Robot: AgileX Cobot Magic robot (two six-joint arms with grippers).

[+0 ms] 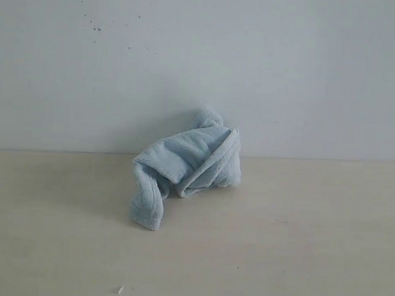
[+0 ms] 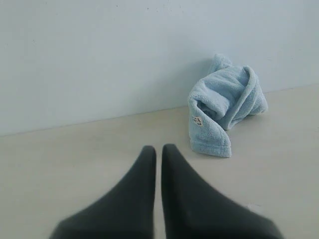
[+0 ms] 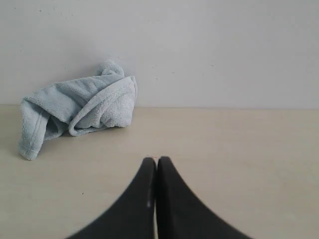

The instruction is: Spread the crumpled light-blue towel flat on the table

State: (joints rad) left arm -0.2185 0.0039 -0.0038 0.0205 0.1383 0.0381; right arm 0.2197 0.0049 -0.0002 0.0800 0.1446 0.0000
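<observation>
One towel [image 1: 183,177], pale blue, crumpled in heap on table [image 1: 298,242], mid exterior view, near white wall [image 1: 252,72]; one fold trails toward front-left. Small tag [image 2: 197,121] shows on that fold in left wrist view. Left gripper [image 2: 158,149]: dark jaws nearly together, thin slit between tips, gripping nothing, well apart from towel. Right gripper [image 3: 156,160]: jaws pressed together, empty (towel likewise well off). Tiny white speck [image 1: 120,289] on table near front.

The left gripper [image 2: 158,149] is matte black: two smooth halves, broad at the base, curving to narrow rounded tips. The right gripper [image 3: 156,160] looks identical.
</observation>
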